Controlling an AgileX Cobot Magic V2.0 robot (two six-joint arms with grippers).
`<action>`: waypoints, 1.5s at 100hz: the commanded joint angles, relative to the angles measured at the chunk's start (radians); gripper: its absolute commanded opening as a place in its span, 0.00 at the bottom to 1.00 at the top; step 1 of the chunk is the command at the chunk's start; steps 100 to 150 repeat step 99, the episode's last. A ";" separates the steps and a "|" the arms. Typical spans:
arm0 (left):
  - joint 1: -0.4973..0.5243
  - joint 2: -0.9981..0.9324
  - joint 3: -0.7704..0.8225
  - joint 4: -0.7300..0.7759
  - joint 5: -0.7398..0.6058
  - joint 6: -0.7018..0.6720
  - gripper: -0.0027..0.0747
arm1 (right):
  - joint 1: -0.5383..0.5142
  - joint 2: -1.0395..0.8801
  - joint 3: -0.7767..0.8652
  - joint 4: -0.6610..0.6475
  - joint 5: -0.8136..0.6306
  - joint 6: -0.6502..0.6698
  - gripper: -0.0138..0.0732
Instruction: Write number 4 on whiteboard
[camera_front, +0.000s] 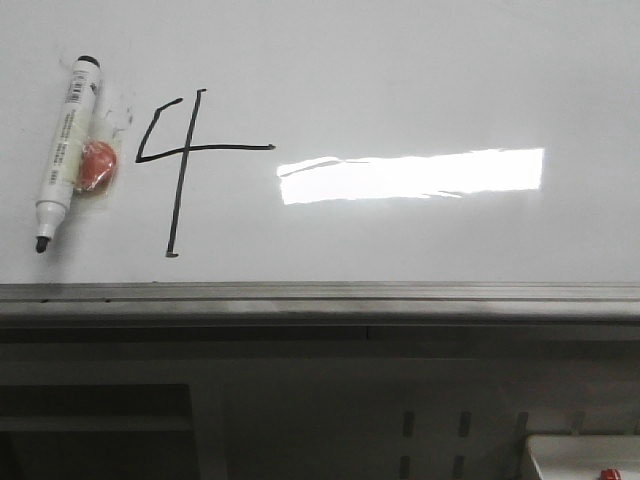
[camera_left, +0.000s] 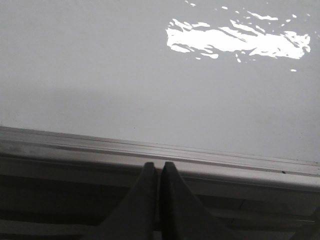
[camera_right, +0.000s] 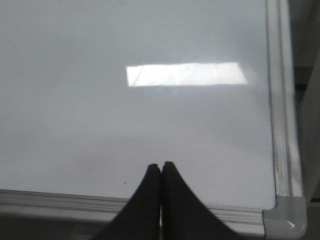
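Observation:
A thin black open-top number 4 is drawn on the left part of the whiteboard, with a long vertical stroke and a long crossbar. A white marker with a black tip lies to the left of the 4, beside an orange-red round object. Neither gripper shows in the front view. My left gripper is shut and empty, over the board's grey bottom rail. My right gripper is shut and empty, over the board near its bottom rail.
A bright rectangular light glare lies right of the 4. The board's right frame and corner piece show in the right wrist view. Below the rail is a dark metal structure, with a pale box at the lower right.

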 joint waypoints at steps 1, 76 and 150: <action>0.001 -0.025 0.033 -0.011 -0.026 -0.006 0.01 | -0.017 -0.019 0.023 -0.017 0.015 -0.009 0.08; 0.001 -0.025 0.033 -0.011 -0.026 -0.006 0.01 | -0.017 -0.022 0.023 -0.023 0.152 -0.011 0.08; 0.001 -0.025 0.033 -0.011 -0.026 -0.006 0.01 | -0.017 -0.022 0.023 -0.023 0.152 -0.011 0.08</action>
